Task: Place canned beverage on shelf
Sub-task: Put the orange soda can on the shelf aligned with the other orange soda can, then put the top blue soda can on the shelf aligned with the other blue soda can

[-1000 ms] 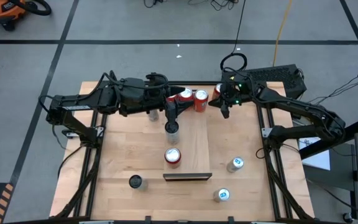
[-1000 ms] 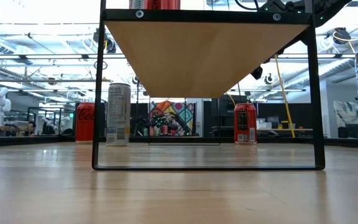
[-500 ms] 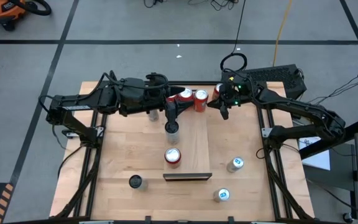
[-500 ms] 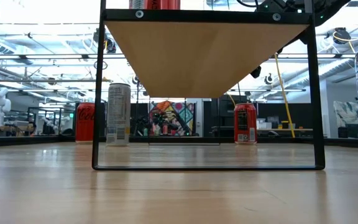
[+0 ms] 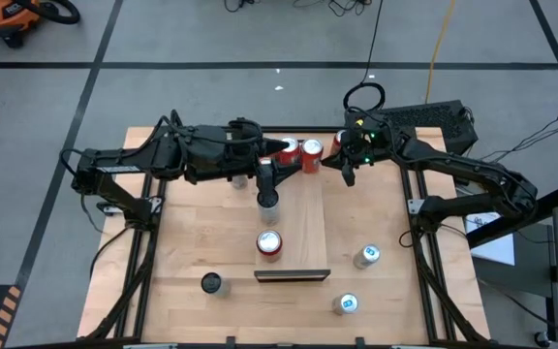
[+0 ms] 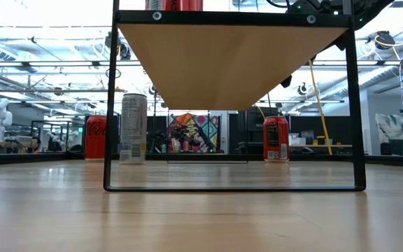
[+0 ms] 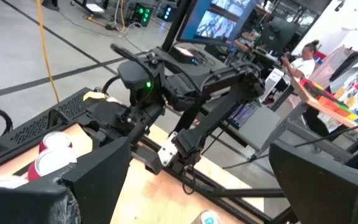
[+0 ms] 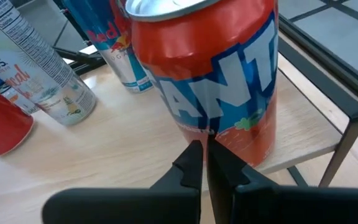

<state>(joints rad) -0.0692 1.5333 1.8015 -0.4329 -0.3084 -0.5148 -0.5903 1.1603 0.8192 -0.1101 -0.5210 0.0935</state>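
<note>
Orange can [image 8: 213, 81] stands on shelf [image 5: 294, 228]; right claw [image 8: 202, 163] closed (left claw [image 5: 267, 175] spread).

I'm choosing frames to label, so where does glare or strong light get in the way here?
Low view: bright ceiling lights behind the shelf wash out the background; its underside is evenly lit. Right wrist view: sheen on the orange can's lid. High view: even light, soft shadows on the table.
</note>
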